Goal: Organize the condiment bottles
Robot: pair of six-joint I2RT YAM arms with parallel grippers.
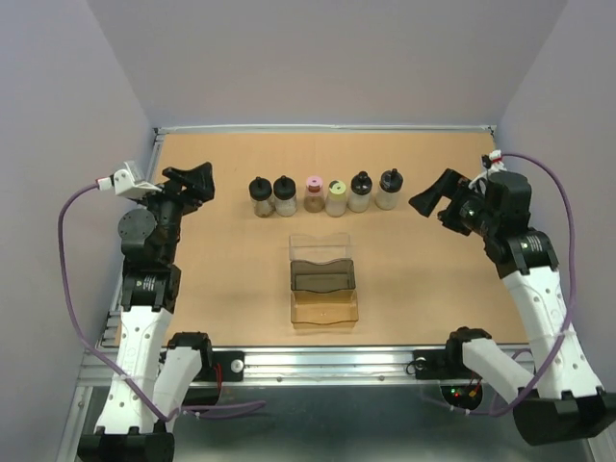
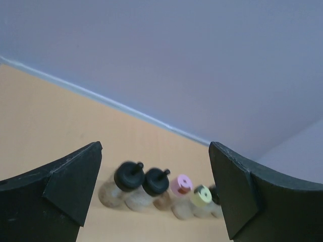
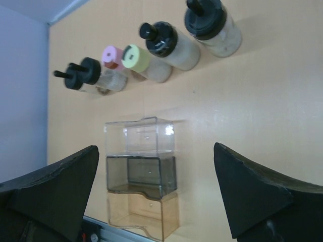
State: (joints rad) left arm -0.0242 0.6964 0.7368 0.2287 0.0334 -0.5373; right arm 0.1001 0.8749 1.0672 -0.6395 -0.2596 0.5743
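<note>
Neatly enough, the six condiment bottles (image 1: 332,200) stand upright in one row across the far middle of the worktop (image 1: 221,269), none of them held. From the left of the top view, the row starts with two black-capped bottles (image 1: 284,197) just beside each other. After a small gap come the pink-capped bottle (image 1: 314,194) and the yellow-green-capped bottle (image 1: 336,192), close against it. Another black-capped pair (image 1: 361,195) closes the right end. All are clear and round, with pale or brownish fill in the lower part. Nearer the arms, apart from the row and roughly in line with the pink and yellow-green caps, sits the brown-tinted tray (image 1: 324,289), a clear stepped box whose darkest section is in the middle.

The left fingers (image 1: 197,183) hover off the left end of the row, apart from the nearest bottle and pointing toward it. The left wrist view shows them spread wide with nothing between them and the row lying beyond the gap. The right fingers (image 1: 428,200) hover off the right end, likewise apart from the last bottle. The right wrist view shows them wide apart too, gripping nothing, with all six bottles and the tray seen past them. Pale lilac walls (image 1: 318,58) close in the worktop on three sides.
</note>
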